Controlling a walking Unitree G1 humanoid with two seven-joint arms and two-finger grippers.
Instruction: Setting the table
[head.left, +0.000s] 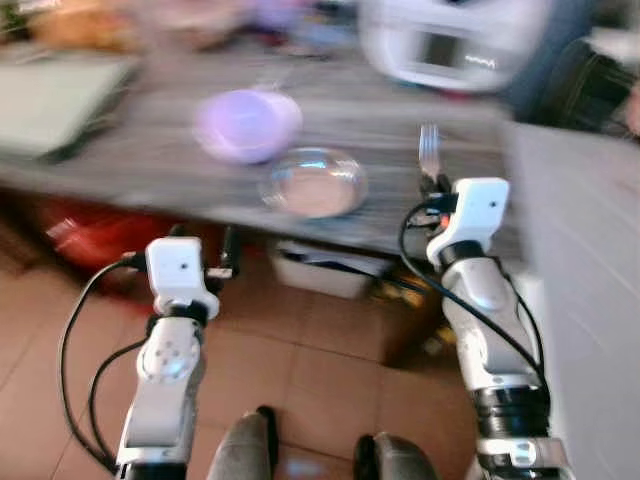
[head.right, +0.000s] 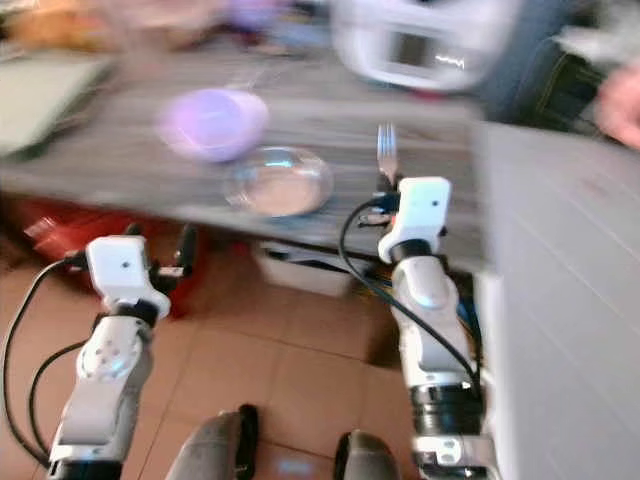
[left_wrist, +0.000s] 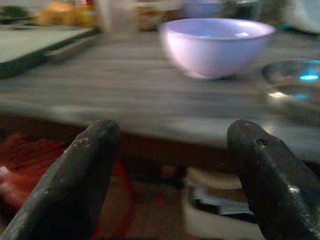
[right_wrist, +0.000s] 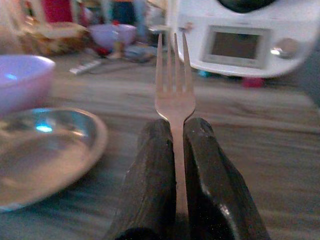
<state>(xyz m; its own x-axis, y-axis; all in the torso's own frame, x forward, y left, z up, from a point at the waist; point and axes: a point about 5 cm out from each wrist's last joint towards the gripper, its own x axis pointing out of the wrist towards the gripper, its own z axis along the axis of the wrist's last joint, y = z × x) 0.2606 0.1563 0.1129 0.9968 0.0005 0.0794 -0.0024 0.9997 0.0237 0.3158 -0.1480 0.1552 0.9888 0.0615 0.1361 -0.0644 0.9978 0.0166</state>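
Held level with its tines pointing forward, the fork (right_wrist: 174, 75) was pinched by its handle between the two black fingers (right_wrist: 150, 175) of the right gripper (head.left: 433, 186), which were closed tight against it. From the head cameras, blurred by motion, the fork reached out beyond the right wrist at the near edge of the grey wood-grain table (head.left: 150, 150), toward the table's right end. Just to its left on the table lay a shallow metal plate (head.left: 314, 181), near the table's front edge, and just behind and left of the plate sat a lilac bowl (head.left: 247, 124); whether bowl and plate touched could not be told through the blur. A white kitchen appliance (right_wrist: 240, 37) with a small grey screen stood at the back of the table, beyond the fork. The left gripper (left_wrist: 170, 165) was held below the table's front edge, well left of the plate, its fingers (left_wrist: 75, 175) spread wide with nothing between them; past them the wrist camera looked across the tabletop at the bowl and the plate's rim. A flat board (head.left: 60, 100) lay at the table's far left. Under the table were something red (head.left: 90, 240) and a pale box (head.left: 320, 265), on a floor of terracotta tiles (head.left: 330, 370). A white surface (head.left: 590, 250) stood to the right.
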